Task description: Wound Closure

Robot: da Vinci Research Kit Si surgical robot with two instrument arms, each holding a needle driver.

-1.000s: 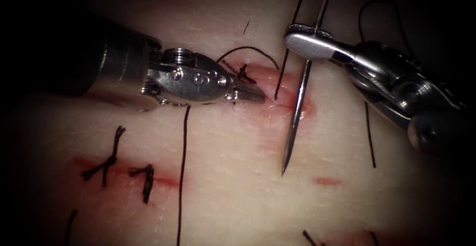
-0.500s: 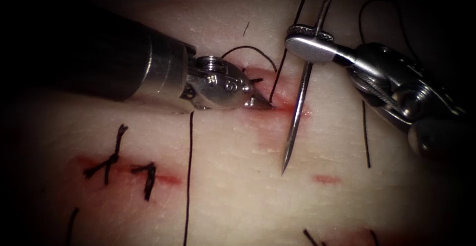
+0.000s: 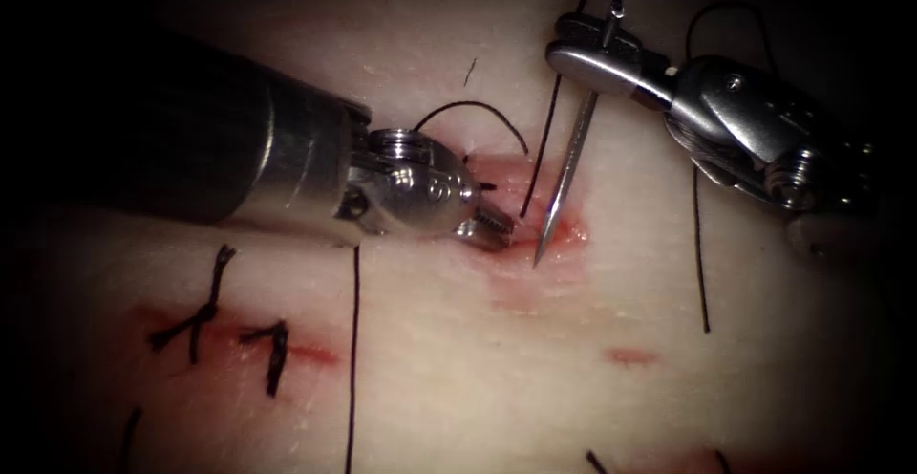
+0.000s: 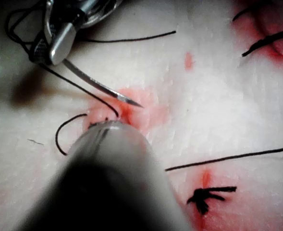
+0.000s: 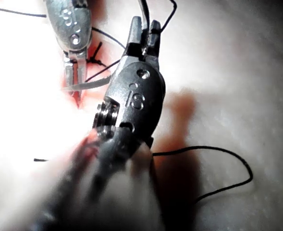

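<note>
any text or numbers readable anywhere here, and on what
A stamped mark on the side of the right tool, on its wrist body: reads roughly "S" or "IS", not sure.
A stamped mark on the wrist of the left tool: an "S" beside small circles.
No writing on the tissue, needle or thread.
</note>
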